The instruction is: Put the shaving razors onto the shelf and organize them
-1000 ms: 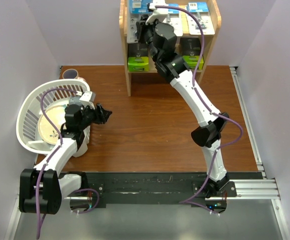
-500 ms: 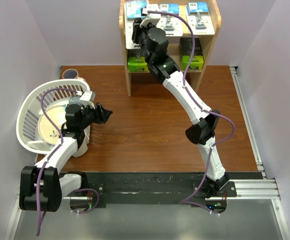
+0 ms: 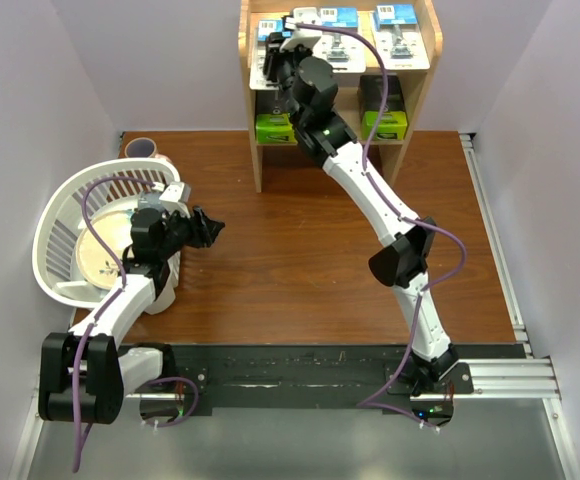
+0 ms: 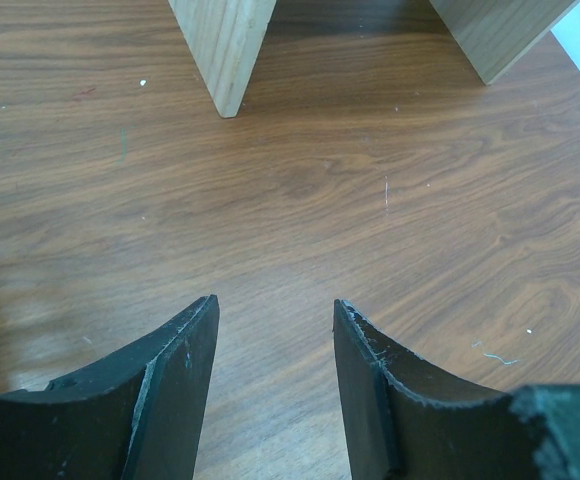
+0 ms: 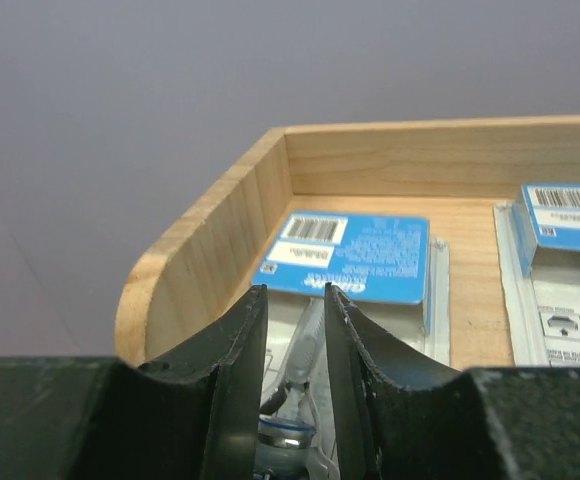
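The wooden shelf (image 3: 247,90) stands at the back of the table. Three blister-card shaving razors lie on its top tier: left (image 3: 269,32), middle (image 3: 342,18) and right (image 3: 398,30). Two black boxes with lime-green ends (image 3: 276,126) (image 3: 385,122) sit on the lower tier. My right gripper (image 3: 275,58) hovers over the left card (image 5: 355,255). Its jaws (image 5: 295,292) stand slightly apart, open, either side of the clear razor bubble. The card lies flat against the shelf's side panel (image 5: 200,260). My left gripper (image 3: 210,228) (image 4: 275,305) is open and empty, low over the table.
A white plastic basket (image 3: 55,215) holding a plate sits at the left, under my left arm. A cup (image 3: 145,148) stands behind it. The shelf's legs (image 4: 225,50) (image 4: 495,30) rise ahead of the left gripper. Another card (image 5: 570,230) lies right of the right gripper.
My right gripper shifted slightly over the left card and its jaws parted a little. The left card has settled flat on the shelf. The left arm has not moved.
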You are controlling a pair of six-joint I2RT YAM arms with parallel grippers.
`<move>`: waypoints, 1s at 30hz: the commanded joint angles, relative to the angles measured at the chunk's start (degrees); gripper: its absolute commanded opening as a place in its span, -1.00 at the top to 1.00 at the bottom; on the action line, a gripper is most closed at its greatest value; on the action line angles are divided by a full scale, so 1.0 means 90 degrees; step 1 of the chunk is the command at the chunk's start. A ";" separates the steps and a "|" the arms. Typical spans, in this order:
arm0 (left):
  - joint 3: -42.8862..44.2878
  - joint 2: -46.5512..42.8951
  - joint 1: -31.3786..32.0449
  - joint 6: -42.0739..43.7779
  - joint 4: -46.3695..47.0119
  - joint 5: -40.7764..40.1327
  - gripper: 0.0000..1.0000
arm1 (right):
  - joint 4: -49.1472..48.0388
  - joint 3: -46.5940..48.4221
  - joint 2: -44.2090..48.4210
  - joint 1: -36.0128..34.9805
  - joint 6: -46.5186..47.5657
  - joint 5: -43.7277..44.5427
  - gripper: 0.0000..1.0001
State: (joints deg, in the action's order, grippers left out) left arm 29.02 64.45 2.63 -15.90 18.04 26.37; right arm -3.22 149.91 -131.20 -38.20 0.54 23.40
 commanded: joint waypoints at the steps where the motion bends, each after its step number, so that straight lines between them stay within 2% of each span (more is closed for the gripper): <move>1: 0.0057 -0.0090 -0.0039 -0.0059 0.0290 -0.0010 -0.09 | -0.1008 0.0433 0.0348 -0.0014 0.0281 -0.0411 0.31; 5: 0.0018 -0.0051 -0.0039 -0.0118 0.0388 -0.0020 -0.09 | -0.1487 0.0424 0.0768 -0.0033 0.0643 -0.0656 0.24; 8: 0.0009 -0.0022 -0.0039 -0.0196 0.0456 0.0019 -0.09 | -0.1410 0.0395 0.1109 -0.0033 0.1033 -0.0976 0.14; 9: 0.0018 -0.0022 -0.0039 -0.0206 0.0495 0.0029 -0.09 | -0.1264 0.0008 0.1275 -0.0033 0.1257 -0.1230 -0.01; 11: 0.0009 -0.0022 -0.0039 -0.0235 0.0544 0.0019 -0.09 | -0.1117 -0.0656 0.1938 -0.0033 0.2067 -0.2028 -0.13; 12: 0.0009 -0.0032 -0.0039 -0.0264 0.0563 0.0010 -0.09 | -0.0933 -0.1463 0.2173 -0.0024 0.2330 -0.2256 -0.15; 15: 0.0018 -0.0061 -0.0039 -0.0313 0.0622 0.0019 -0.09 | -0.0377 -0.2929 0.3071 -0.0033 0.3414 -0.3152 -0.03; 18: 0.0009 -0.0110 -0.0039 -0.0323 0.0632 0.0000 -0.09 | 0.0015 -0.4219 0.3843 -0.0043 0.4537 -0.3692 -0.04; 19: -0.0001 -0.0119 -0.0039 -0.0323 0.0632 0.0000 -0.09 | 0.0084 -0.4476 0.3990 -0.0034 0.5120 -0.3722 -0.06; 22: -0.0060 -0.0178 -0.0039 -0.0333 0.0642 -0.0010 -0.09 | 0.0046 -0.5336 0.4381 -0.0033 0.5875 -0.3713 -0.07; 27: -0.0148 -0.0266 -0.0039 -0.0313 0.0613 -0.0030 -0.09 | -0.0296 -0.6303 0.4704 -0.0024 0.6619 -0.3820 -0.11; 30: -0.0157 -0.0295 -0.0039 -0.0284 0.0564 -0.0039 -0.09 | -0.0393 -0.6450 0.4675 -0.0033 0.6912 -0.3850 -0.11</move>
State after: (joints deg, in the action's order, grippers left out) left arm 28.16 63.16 2.63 -18.48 20.64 26.37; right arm -3.90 92.79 -90.15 -38.41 55.24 -9.43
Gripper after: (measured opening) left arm 0.545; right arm 0.557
